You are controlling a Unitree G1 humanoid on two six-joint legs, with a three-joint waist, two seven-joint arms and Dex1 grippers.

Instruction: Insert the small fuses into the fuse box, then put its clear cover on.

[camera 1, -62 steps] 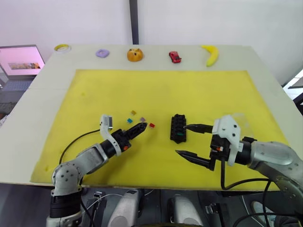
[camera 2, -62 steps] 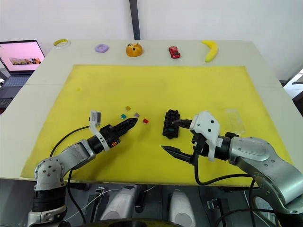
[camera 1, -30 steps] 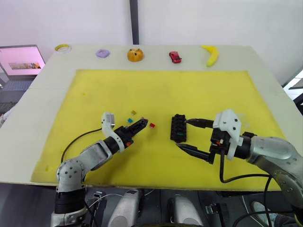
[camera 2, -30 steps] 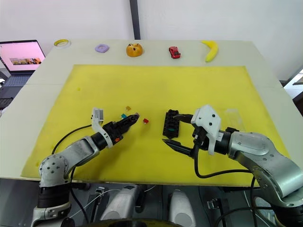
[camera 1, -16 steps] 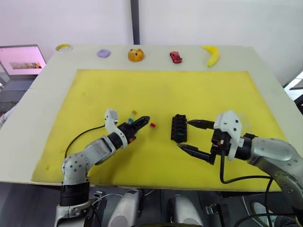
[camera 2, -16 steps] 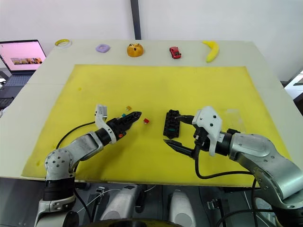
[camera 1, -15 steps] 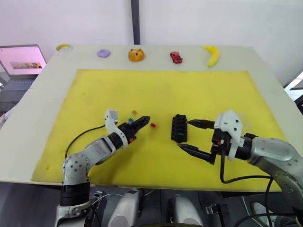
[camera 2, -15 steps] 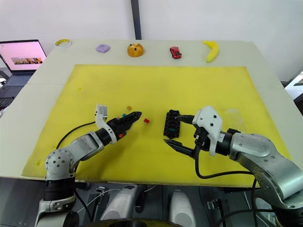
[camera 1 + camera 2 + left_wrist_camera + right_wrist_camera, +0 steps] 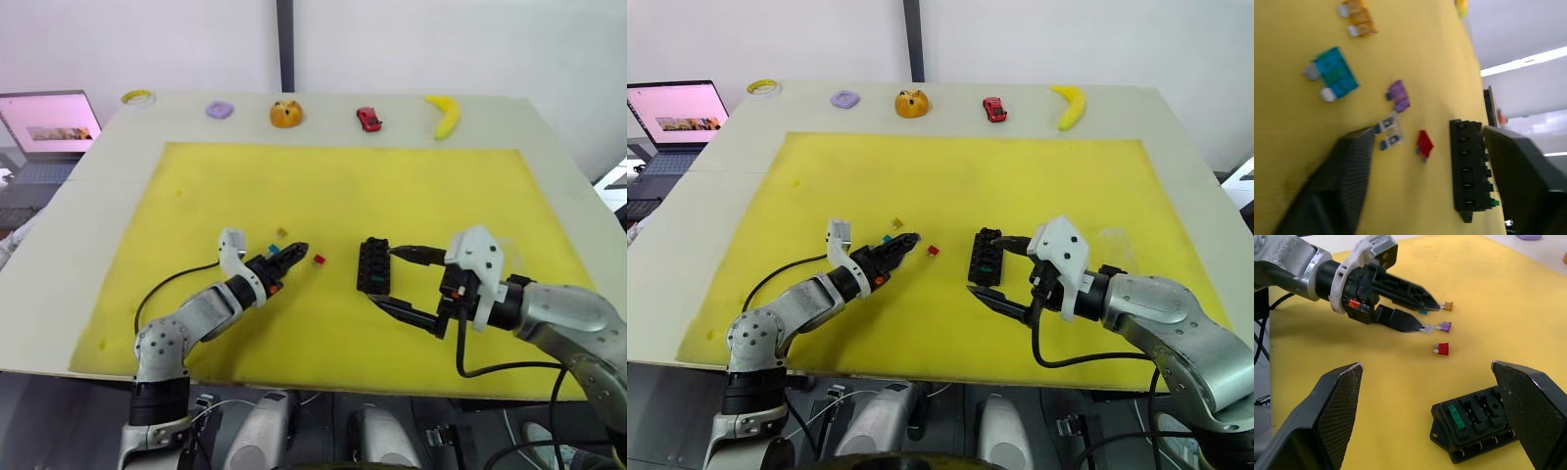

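The black fuse box (image 9: 373, 266) lies on the yellow mat (image 9: 343, 186), with one green fuse (image 9: 1455, 413) seated in a slot. Loose fuses lie to its left: red (image 9: 318, 259), blue (image 9: 270, 246), olive (image 9: 281, 233), purple (image 9: 1399, 95) and a pale grey one (image 9: 1388, 132). My left gripper (image 9: 297, 249) is open among them, one finger touching the pale grey fuse. My right gripper (image 9: 384, 277) is open just right of the fuse box, its far fingertip at the box's right side and its near one by the box's near end. The clear cover (image 9: 1117, 238) lies on the mat behind the right wrist.
Along the table's far edge sit a banana (image 9: 443, 113), a red toy car (image 9: 368, 118), an orange object (image 9: 285, 113), a purple piece (image 9: 218, 110) and a tape roll (image 9: 137, 97). A laptop (image 9: 49, 122) stands off the far left.
My left gripper has crept forward into the loose fuses. My right gripper has moved a little forward, beside the fuse box. The camera has shifted slightly.
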